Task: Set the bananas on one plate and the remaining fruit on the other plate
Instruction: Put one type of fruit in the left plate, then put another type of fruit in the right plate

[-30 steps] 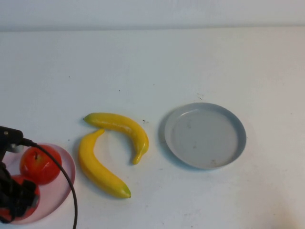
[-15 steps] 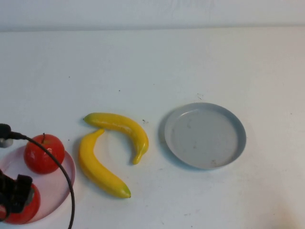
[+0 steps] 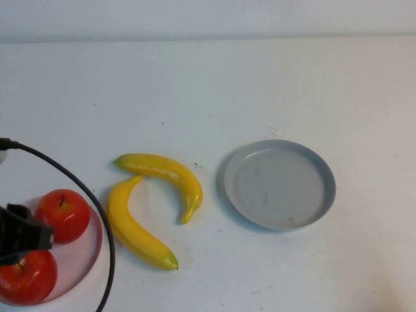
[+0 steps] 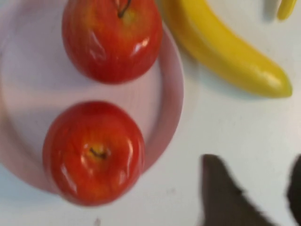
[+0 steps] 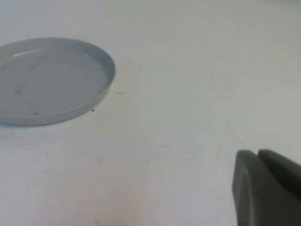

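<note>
Both apples (image 3: 63,214) are seen resting on the pale pink plate (image 3: 90,250) at the lower left of the high view, one farther up the frame than the other, the second apple (image 3: 26,277) nearest the frame's bottom edge. The two bananas (image 3: 164,172) lie on the desk (image 3: 214,91) just right of that plate, the lower banana (image 3: 133,229) close beside its rim. The grey-blue plate (image 3: 279,184) is bare, right of centre.

The left gripper (image 3: 23,234) hangs over the pink plate, holding nothing; its fingers (image 4: 225,197) are seen apart, with desk visible between them. The right gripper (image 5: 268,188), out of the high view, is parked beyond the grey-blue plate with its fingers together.

The apple stage looks finished. A banana is judged the next target: it would best be gripped across its thickest middle, fingers square to the curve, so that it cannot swing.
</note>
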